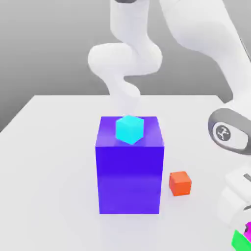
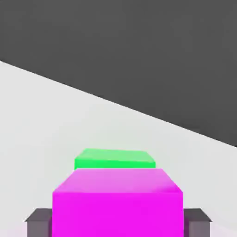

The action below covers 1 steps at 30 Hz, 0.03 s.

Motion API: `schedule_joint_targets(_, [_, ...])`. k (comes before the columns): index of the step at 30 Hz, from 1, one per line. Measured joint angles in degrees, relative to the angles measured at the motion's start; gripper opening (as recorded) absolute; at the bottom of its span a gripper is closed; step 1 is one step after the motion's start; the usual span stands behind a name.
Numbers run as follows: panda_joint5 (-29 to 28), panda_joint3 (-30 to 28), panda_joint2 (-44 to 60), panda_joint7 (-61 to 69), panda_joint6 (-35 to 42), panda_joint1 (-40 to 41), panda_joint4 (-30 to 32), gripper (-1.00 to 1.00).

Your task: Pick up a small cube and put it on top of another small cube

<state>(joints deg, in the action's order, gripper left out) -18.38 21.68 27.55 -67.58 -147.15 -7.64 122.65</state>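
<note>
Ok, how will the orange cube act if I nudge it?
The orange cube would probably slide rather than roll, given its flat faces. It looks unlikely to tip, being about as wide as tall, and seems stiff, with straight, crisp edges.

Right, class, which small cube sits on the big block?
The cyan cube, atop the blue-violet block. The orange cube is on the table beside it; the magenta cube and green cube are farther off.

The big blue-violet block (image 1: 129,171) looks like smooth plastic, faintly glossy on its front. The magenta cube (image 2: 117,213) and green cube (image 2: 115,158) look smooth and plastic; the pale table (image 1: 54,171) has a smooth, softly shiny finish.
</note>
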Motion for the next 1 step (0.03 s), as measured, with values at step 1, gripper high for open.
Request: schedule_joint_targets(1, [0.0, 0.0, 0.0, 0.0, 0.0, 0.0, 0.0, 1.00])
